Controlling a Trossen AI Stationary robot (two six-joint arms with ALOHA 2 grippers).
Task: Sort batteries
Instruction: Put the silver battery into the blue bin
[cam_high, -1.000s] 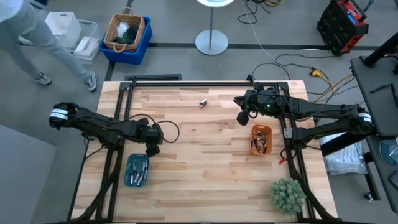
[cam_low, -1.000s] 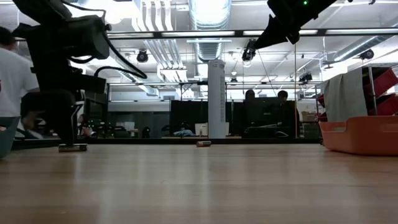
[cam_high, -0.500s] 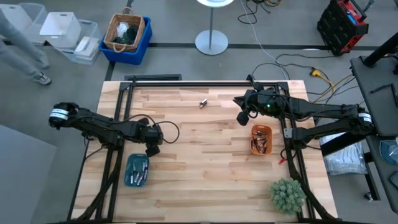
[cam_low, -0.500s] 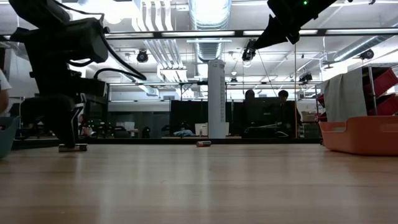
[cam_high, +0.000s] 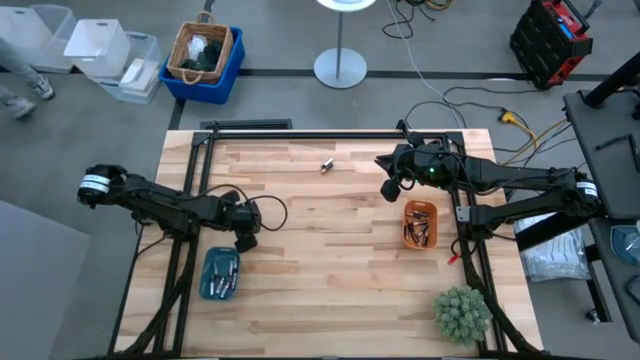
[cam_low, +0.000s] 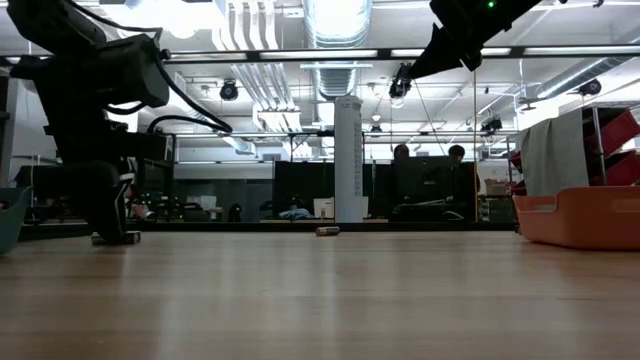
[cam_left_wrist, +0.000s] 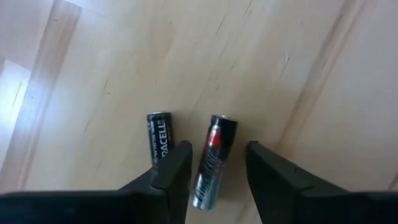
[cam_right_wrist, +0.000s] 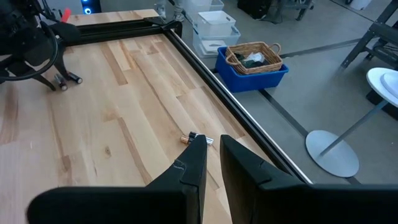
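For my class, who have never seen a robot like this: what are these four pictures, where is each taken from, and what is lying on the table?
This is a robot with two dark arms at a wooden table; each ends in a two-fingered pincer. One picture looks straight down from above, one looks level across the table top, and two come from cameras on the wrists.

The left pincer is low over the wood, open, with a red and black battery lying between its fingers and a black battery just outside them. Nothing is gripped yet. The right pincer hangs above the table, nearly closed and empty.

A teal tray and an orange tray both hold batteries. One more lone battery lies near the far edge.
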